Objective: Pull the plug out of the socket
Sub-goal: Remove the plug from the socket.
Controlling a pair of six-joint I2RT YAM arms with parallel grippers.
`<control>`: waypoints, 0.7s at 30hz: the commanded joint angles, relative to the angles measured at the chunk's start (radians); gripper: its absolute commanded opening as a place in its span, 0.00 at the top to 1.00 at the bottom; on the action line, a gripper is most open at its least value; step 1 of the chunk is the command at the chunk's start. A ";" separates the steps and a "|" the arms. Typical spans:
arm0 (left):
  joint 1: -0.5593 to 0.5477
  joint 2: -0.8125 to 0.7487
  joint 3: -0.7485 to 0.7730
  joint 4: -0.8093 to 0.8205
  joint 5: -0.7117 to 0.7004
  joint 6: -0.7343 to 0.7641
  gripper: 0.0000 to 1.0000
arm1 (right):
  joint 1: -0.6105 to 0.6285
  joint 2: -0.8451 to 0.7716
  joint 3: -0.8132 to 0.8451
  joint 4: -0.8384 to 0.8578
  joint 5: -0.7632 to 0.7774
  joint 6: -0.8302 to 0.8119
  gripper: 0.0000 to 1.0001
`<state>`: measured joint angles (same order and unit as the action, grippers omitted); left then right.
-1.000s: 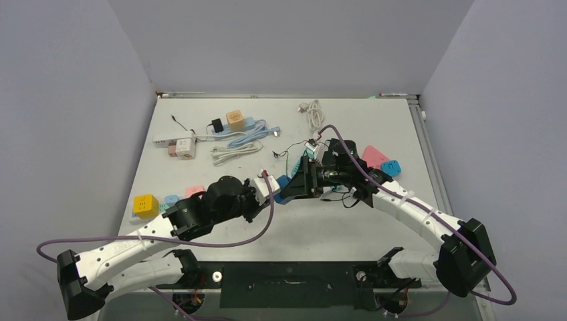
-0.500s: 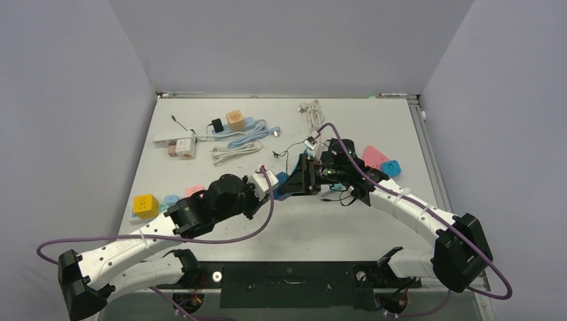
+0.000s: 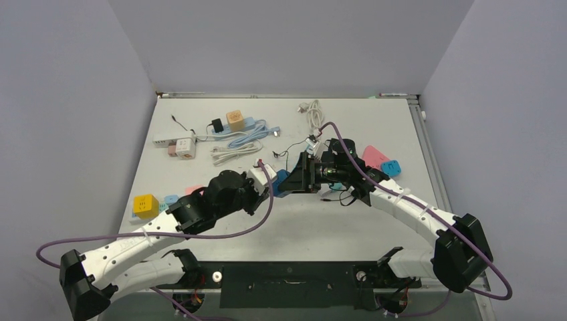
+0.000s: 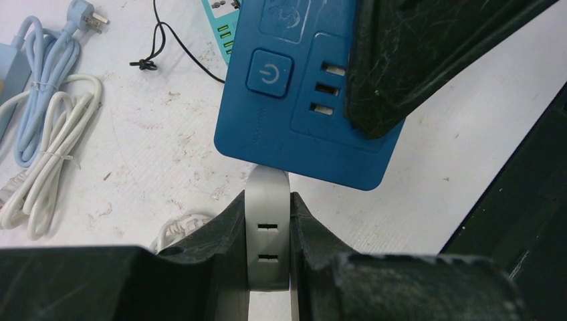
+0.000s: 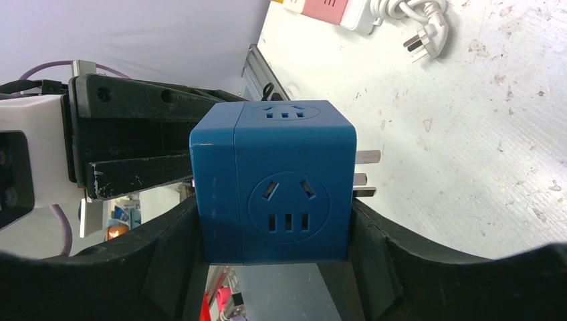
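L gripper (image 4: pixel 267 204) further up-table (on plug (image 4: pixel 267 264))

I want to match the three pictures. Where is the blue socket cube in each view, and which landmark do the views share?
Top external: blue socket cube just below picture centre.
Left wrist: top centre, just beyond the white plug held in the left gripper.
Right wrist: picture centre, clamped in the right gripper.
Shared landmark: the right gripper on the cube, seen in every view.

2 white arms (image 3: pixel 127 249) with black joint housings (image 3: pixel 231 190), scuffed black fingers (image 5: pixel 167 267), and looping purple cables (image 3: pixel 200 235).
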<state>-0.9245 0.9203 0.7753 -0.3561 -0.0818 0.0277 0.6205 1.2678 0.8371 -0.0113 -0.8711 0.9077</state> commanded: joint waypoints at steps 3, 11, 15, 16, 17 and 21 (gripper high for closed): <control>0.027 -0.006 0.054 0.038 -0.059 -0.004 1.00 | 0.001 -0.049 -0.007 -0.029 -0.013 -0.031 0.95; -0.016 -0.042 0.035 0.054 0.070 0.042 1.00 | -0.016 -0.046 -0.010 -0.039 0.024 -0.024 0.95; -0.049 -0.034 0.037 0.041 0.076 0.061 1.00 | -0.036 -0.043 -0.017 -0.034 0.028 -0.015 0.95; -0.055 -0.032 0.038 0.038 0.078 0.062 1.00 | -0.042 -0.042 -0.021 -0.029 0.028 -0.011 0.95; -0.060 -0.030 0.038 0.037 0.081 0.064 1.00 | -0.046 -0.042 -0.026 -0.024 0.026 -0.008 0.95; -0.073 -0.022 0.042 0.028 0.082 0.072 1.00 | -0.059 -0.042 -0.037 -0.007 0.024 0.005 0.95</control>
<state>-0.9718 0.9119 0.7753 -0.3752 -0.0425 0.0784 0.5964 1.2442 0.8162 -0.0456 -0.9161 0.9123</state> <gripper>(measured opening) 0.167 0.599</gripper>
